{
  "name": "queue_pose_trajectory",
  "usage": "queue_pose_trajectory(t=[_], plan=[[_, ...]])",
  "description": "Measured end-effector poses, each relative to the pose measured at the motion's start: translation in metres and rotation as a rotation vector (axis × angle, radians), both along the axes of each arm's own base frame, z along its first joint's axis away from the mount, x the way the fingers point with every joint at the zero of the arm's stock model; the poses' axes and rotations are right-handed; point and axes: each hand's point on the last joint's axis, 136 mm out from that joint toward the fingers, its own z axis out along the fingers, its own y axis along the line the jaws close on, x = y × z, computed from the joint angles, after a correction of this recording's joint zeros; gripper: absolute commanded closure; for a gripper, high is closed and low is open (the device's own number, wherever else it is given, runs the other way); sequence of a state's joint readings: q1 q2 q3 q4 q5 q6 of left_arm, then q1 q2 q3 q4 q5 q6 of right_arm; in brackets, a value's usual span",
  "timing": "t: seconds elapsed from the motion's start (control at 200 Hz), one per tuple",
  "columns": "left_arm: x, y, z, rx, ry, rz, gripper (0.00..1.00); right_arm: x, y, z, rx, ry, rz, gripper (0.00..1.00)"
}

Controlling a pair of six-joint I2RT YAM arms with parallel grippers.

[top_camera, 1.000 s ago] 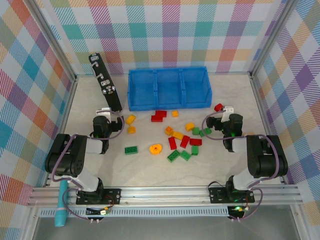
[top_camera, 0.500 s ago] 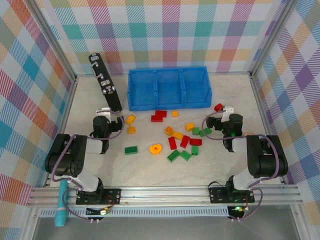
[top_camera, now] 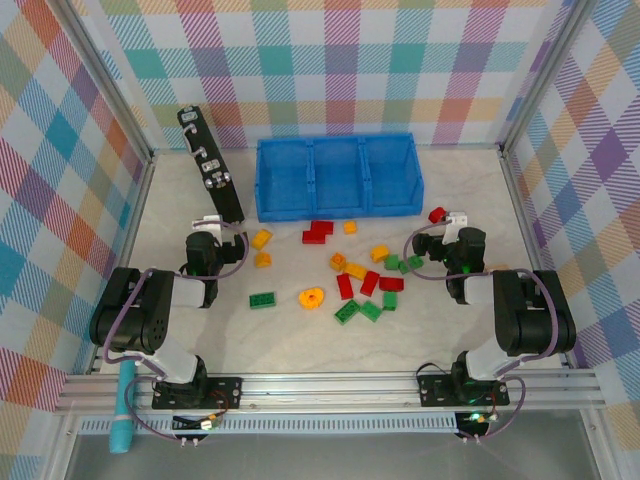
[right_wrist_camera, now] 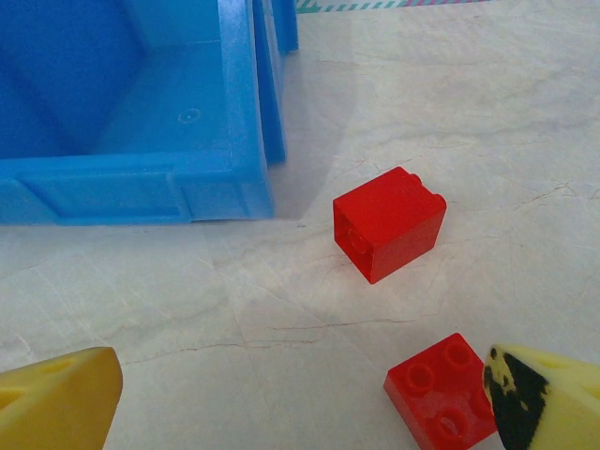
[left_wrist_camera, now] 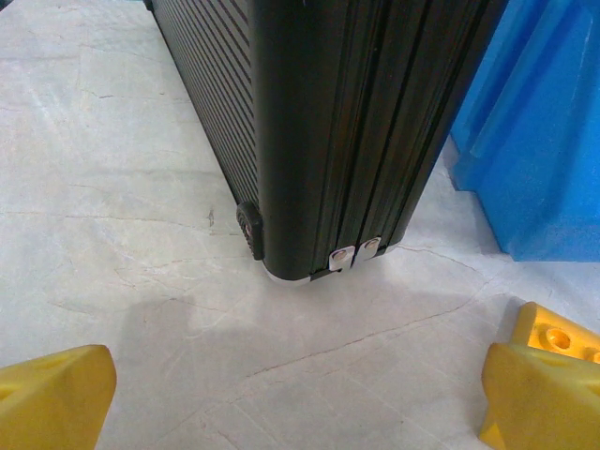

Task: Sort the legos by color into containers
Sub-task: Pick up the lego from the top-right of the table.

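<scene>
Blue bin [top_camera: 338,205] sits upper centre of the top view, long axis running left-right, its three compartments open upward, no brick seen inside. Vs. a sec ago nothing has shifted: the legos [top_camera: 362,272] lie scattered mid-frame below the bin and both grippers are where they were, so sorting looks approx. zero done. Left gripper [left_wrist_camera: 298,398] is spread wide, yellow pads [left_wrist_camera: 52,394] at the bottom corners w/ nothing between, facing the black device [left_wrist_camera: 328,122]. Right gripper [right_wrist_camera: 300,394] is likewise released and empty. A red cube [right_wrist_camera: 389,223] lies centre-right in its wrist view, just off the bin's corner, apparently tipped w/ studs toward frame right. A flat red 2x2 [right_wrist_camera: 439,389] rests studs-up beside the right-hand pad, not gripped. Long red brick [top_camera: 345,286] points roughly up-down in frame.
</scene>
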State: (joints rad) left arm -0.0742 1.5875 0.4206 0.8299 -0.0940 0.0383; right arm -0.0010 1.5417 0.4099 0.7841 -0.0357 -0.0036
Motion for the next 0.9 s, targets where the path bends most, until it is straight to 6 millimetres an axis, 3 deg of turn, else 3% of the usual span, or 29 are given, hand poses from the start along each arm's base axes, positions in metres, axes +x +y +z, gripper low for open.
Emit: queue_pose_trajectory(t=[0.27,0.34,0.385,0.445,0.55,0.655,0.76,0.9], plan=[[0.0,0.0,0.0,0.0,0.003,0.0,0.0,-0.002,-0.005,0.001,0.001,0.042,-0.035,0.01],[-0.002,0.001,0.0,0.006,0.053,0.007,0.0,0.002,-0.008,0.022,0.0,0.052,-0.055,0.01],[0.001,0.003,0.01,0.009,0.072,0.021,0.0,0.008,-0.01,0.048,0.003,0.036,-0.067,0.01],[0.012,0.005,0.045,0.002,0.048,0.041,0.0,0.02,-0.013,0.088,0.01,0.016,-0.086,0.01],[0.028,0.004,0.143,-0.042,-0.088,0.053,0.0,0.041,-0.016,0.164,0.035,-0.03,-0.114,0.01],[0.029,-0.006,0.233,-0.09,-0.191,0.005,0.0,0.052,-0.018,0.207,0.078,-0.011,-0.149,0.0],[0.021,-0.019,0.284,-0.115,-0.197,-0.065,0.0,0.059,-0.02,0.207,0.14,0.086,-0.187,0.01],[0.003,-0.034,0.296,-0.134,-0.095,-0.136,0.0,0.067,-0.03,0.156,0.233,0.298,-0.271,0.04]])
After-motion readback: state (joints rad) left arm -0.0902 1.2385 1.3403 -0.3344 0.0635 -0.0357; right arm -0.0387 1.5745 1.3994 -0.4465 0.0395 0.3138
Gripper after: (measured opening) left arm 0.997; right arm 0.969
